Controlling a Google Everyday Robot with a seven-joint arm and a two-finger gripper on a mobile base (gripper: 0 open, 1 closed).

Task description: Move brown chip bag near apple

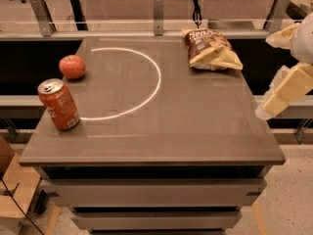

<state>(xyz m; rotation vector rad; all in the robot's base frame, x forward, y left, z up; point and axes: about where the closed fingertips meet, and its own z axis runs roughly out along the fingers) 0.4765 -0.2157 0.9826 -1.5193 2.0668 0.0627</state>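
Observation:
The brown chip bag [211,49] lies flat at the far right of the table top, dark brown top facing the back, pale yellow part toward the front. The red-orange apple [72,66] sits at the left side, at the open left side of a white painted half circle. My gripper [265,77] hangs off the table's right edge, to the right of and nearer than the bag, not touching it. Its two pale fingers [286,89] stand apart and hold nothing.
An orange soda can [59,104] stands upright near the left front, in front of the apple. The white half-circle line [155,77] marks the grey table top [195,126]. A rail with posts [157,6] runs behind the table.

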